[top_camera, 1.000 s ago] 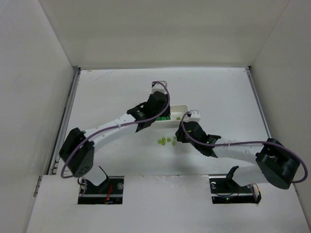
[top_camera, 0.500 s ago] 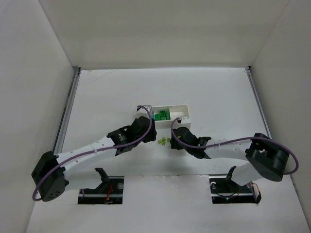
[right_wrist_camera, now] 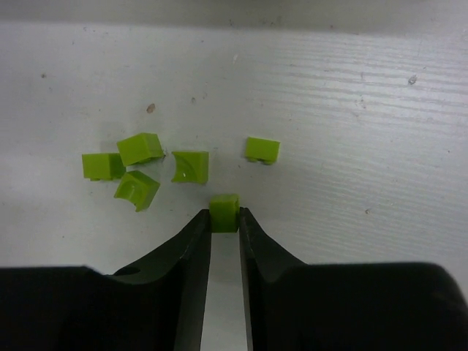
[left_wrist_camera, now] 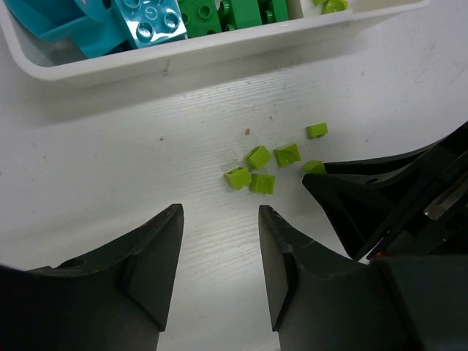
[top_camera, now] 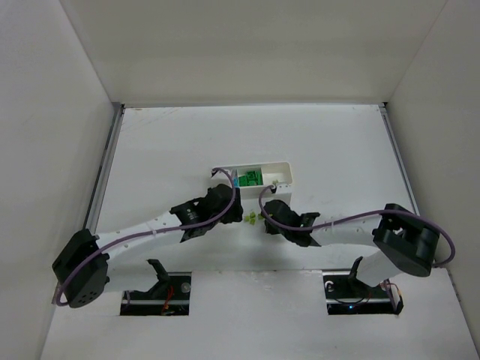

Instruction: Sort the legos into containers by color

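Note:
Several tiny yellow-green pieces (right_wrist_camera: 140,148) lie loose on the table in front of the white tray (left_wrist_camera: 219,50). My right gripper (right_wrist_camera: 224,213) is shut on one yellow-green piece (right_wrist_camera: 224,212) at table level. My left gripper (left_wrist_camera: 219,212) is open and empty, just short of the same cluster (left_wrist_camera: 258,157). In the tray, cyan-blue bricks (left_wrist_camera: 150,22) fill the left compartment, bright green bricks (left_wrist_camera: 227,11) the middle one, and a yellow-green piece (left_wrist_camera: 333,6) lies in the right one. From above, the tray (top_camera: 283,166) sits beyond both grippers.
The right gripper's black body (left_wrist_camera: 395,197) reaches in from the right, close beside the left fingers (left_wrist_camera: 281,256). White enclosure walls (top_camera: 45,150) stand on the left, right and back of the table.
The left arm swung back from over the tray to the table in front of it. The right gripper moved left onto the yellow-green cluster and closed on one piece.

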`<action>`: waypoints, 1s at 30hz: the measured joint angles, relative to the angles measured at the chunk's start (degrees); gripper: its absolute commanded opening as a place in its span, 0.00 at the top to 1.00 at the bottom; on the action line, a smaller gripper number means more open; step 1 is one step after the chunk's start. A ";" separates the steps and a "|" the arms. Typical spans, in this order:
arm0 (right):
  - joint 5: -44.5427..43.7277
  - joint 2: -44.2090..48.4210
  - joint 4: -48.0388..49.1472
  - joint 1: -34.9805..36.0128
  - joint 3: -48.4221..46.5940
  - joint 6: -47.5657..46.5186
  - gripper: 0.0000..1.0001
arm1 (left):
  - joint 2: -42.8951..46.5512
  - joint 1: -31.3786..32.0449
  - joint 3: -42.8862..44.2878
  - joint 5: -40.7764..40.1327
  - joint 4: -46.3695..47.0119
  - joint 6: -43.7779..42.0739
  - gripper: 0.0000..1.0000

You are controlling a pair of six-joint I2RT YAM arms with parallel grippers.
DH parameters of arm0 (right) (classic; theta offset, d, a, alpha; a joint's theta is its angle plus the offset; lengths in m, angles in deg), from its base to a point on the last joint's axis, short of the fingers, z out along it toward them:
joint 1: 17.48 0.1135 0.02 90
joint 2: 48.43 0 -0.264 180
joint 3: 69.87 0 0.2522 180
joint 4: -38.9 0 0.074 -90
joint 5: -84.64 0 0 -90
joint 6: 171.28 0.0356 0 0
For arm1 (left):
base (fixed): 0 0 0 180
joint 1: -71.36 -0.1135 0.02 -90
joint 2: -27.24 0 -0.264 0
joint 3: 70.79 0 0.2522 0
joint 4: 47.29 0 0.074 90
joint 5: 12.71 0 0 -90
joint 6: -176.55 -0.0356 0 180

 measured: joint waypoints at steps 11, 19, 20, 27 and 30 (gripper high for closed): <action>0.26 9.77 -1.11 -5.05 -1.42 -2.38 0.78 | -7.21 1.53 -0.46 2.78 4.07 1.11 0.55; 1.68 4.63 0.46 -17.31 -10.10 -7.58 0.77 | -9.90 2.51 -0.46 1.88 5.90 1.09 0.56; 1.75 3.67 0.52 -17.88 -10.82 -8.09 0.76 | -10.14 2.64 -0.46 1.62 6.10 1.09 0.56; 2.75 -1.60 0.96 -20.98 -14.67 -10.27 0.52 | -13.11 3.21 -0.46 0.42 6.67 1.01 0.56; 2.97 -1.81 1.29 -21.44 -14.80 -10.75 0.51 | -13.94 3.26 -0.46 0.11 6.99 0.85 0.56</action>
